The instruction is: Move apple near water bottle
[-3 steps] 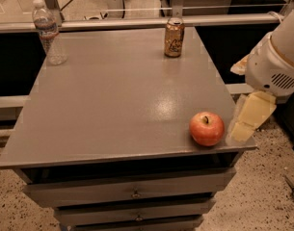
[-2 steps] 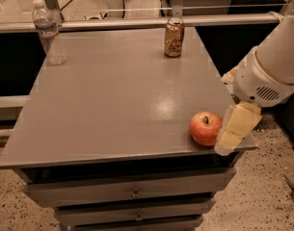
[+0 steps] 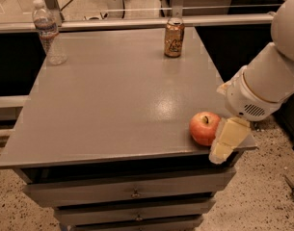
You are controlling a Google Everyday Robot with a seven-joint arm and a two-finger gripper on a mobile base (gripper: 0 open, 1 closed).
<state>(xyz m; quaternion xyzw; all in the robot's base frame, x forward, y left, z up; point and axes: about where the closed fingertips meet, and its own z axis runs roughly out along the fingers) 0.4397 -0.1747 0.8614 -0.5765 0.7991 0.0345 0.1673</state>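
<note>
A: Spotted the apple (image 3: 204, 128) at five o'clock on the table (image 3: 113, 105), right by the front edge.

B: Caught the gripper (image 3: 228, 141) tucked at its three o'clock, probably placed for a grasp. Could tell it was open.

A: Found the water bottle (image 3: 46, 32) far off at eleven o'clock, upright, capped; fill unreadable.

B: Noted the can (image 3: 174, 37) upright at one o'clock, contents hidden. Saw the drawers (image 3: 132, 191) below pushed in.
</note>
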